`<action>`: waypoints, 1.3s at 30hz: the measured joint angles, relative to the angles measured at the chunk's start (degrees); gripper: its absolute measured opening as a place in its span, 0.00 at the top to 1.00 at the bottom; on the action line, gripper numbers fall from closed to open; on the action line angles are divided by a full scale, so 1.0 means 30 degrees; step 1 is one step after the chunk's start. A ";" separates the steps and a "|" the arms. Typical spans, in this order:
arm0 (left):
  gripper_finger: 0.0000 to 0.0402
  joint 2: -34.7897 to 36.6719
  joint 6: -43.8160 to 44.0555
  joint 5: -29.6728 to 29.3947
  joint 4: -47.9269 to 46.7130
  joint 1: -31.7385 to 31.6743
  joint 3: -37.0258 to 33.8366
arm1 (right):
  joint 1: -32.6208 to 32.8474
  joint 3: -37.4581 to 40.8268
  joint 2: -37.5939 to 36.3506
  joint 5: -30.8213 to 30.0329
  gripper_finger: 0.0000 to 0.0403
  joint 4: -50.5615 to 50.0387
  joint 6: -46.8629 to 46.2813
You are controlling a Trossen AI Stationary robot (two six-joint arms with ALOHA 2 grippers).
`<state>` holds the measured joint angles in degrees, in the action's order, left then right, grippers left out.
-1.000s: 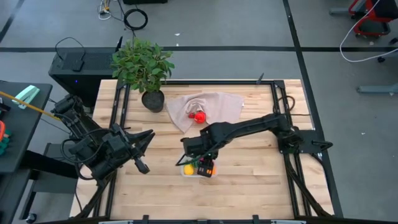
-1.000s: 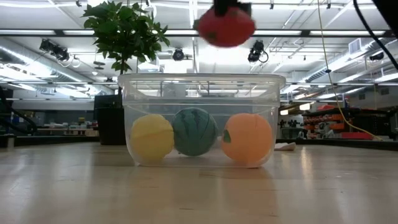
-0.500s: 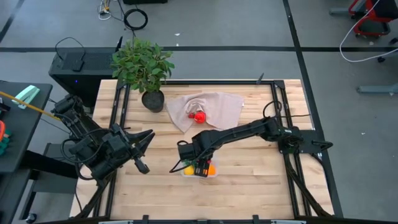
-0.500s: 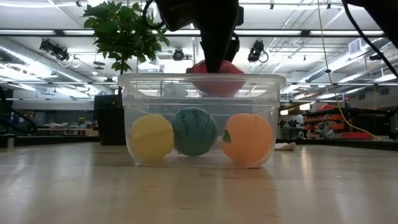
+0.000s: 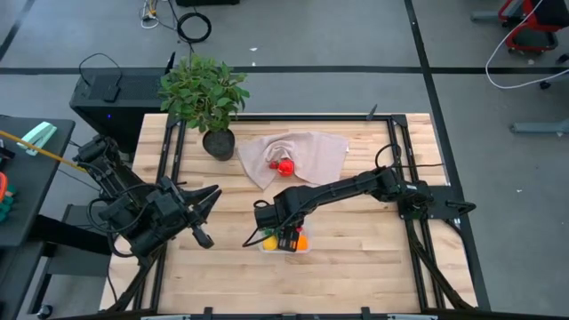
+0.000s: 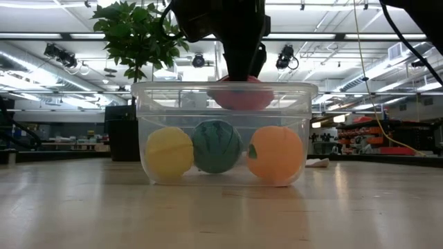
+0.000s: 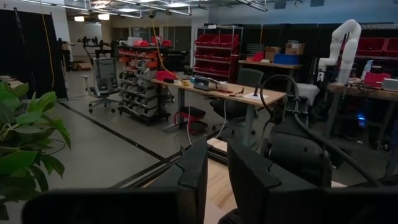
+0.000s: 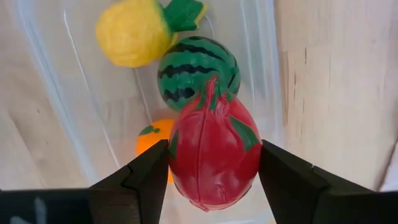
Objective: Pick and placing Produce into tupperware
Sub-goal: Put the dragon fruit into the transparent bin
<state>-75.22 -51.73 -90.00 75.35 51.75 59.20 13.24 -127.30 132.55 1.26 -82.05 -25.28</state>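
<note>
The clear tupperware (image 6: 149,124) stands near the table's front middle (image 5: 286,245). On its floor lie a yellow piece (image 6: 168,153), a dark green striped round piece (image 6: 217,145) and an orange piece (image 6: 275,153). My right gripper (image 8: 213,180) is over the tub (image 5: 283,229), shut on a red piece (image 8: 211,155) at rim height (image 6: 242,95). A second red piece (image 5: 284,165) lies on the beige cloth (image 5: 316,147). My left gripper (image 5: 203,218) waits at the table's left, empty, with a narrow gap between its fingers (image 7: 217,174). My right gripper pinches the red piece by its two opposite sides (image 8: 177,155) between the two fingers. The fingers come from above and point down into the tub. The piece hangs just inside the tub's rim, above the green and orange pieces and clear of them in the low view.
A leafy potted plant (image 5: 206,98) stands at the far left of the table. Dark frame rails run along the table's left (image 5: 173,151) and right (image 5: 400,151) sides. Bare wood lies on either side of the tub.
My right gripper has gone down and a little toward the table's left with the red piece. The piece has gone from well above the tub to rim height inside it. The gripper stays shut on the piece.
</note>
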 joint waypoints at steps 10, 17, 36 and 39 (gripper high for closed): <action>0.85 0.0000 -0.0006 -0.0007 0.0000 0.0000 0.0000 | 0.0005 0.0005 0.0000 -0.0181 0.43 -0.0002 0.0378; 0.83 0.0000 0.0000 -0.0007 0.0000 0.0000 0.0000 | 0.0031 0.0006 0.0000 -0.1007 0.43 0.0005 0.0965; 0.83 0.0000 -0.0022 -0.0002 0.0000 0.0423 0.0000 | 0.0049 0.0006 0.0000 -0.0959 0.42 0.0007 0.0290; 0.82 0.0000 -0.0022 -0.0007 0.0000 0.0423 0.0000 | 0.0049 0.0006 -0.0007 -0.0884 0.40 0.0006 0.0271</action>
<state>-75.22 -51.79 -90.02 75.35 53.01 59.20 13.39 -127.28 132.53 -1.40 -82.04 -24.47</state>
